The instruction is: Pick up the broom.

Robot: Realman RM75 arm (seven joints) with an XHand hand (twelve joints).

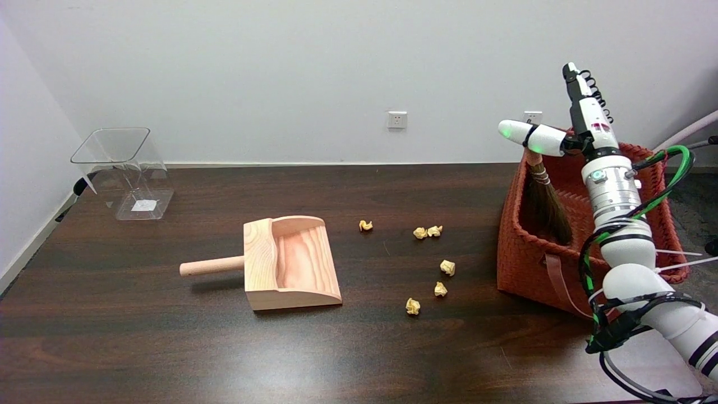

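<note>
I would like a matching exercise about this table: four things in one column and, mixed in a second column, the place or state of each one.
Things
1. broom
2. wooden dustpan
3. clear container
4. paper scraps

Places or states
A. at the table's far left corner
B. scattered on the table between the dustpan and the red basket
C. bristles down inside the red basket, its top beside the open right hand
D. lying flat, handle pointing left

Pairs: 1-C, 2-D, 3-A, 4-B
</note>
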